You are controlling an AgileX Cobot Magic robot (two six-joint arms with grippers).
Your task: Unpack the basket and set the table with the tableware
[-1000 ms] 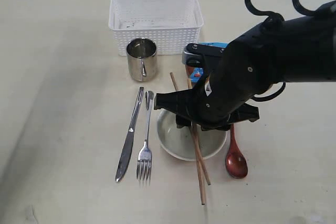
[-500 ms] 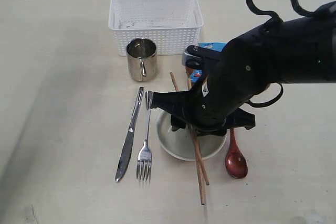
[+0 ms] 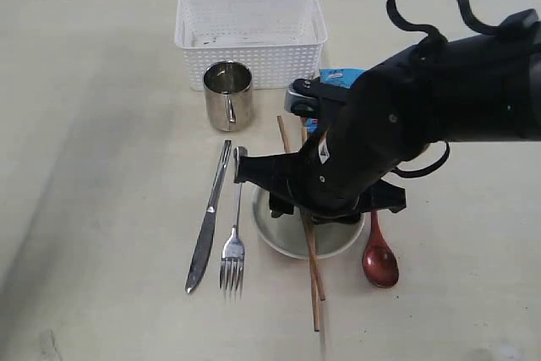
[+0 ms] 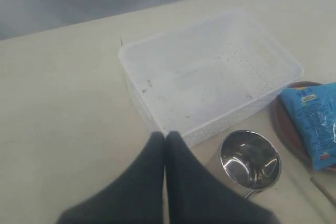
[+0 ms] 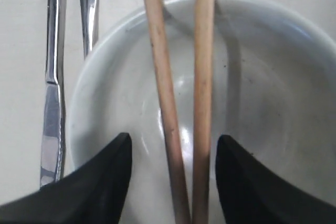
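Chopsticks [image 5: 203, 77] shifted across bowl [image 5: 273, 103]; right tool [image 5: 173, 139] spread around them, perhaps touching.

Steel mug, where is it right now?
In the exterior view the steel mug stands left of centre, just in front of the white basket, beyond the knife and fork.

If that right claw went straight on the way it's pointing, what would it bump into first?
Most likely the chopsticks, which lie across the bowl directly ahead of the right gripper, between its open jaws. The bowl sits just beneath them. How far off the gripper hangs, the pictures don't settle.
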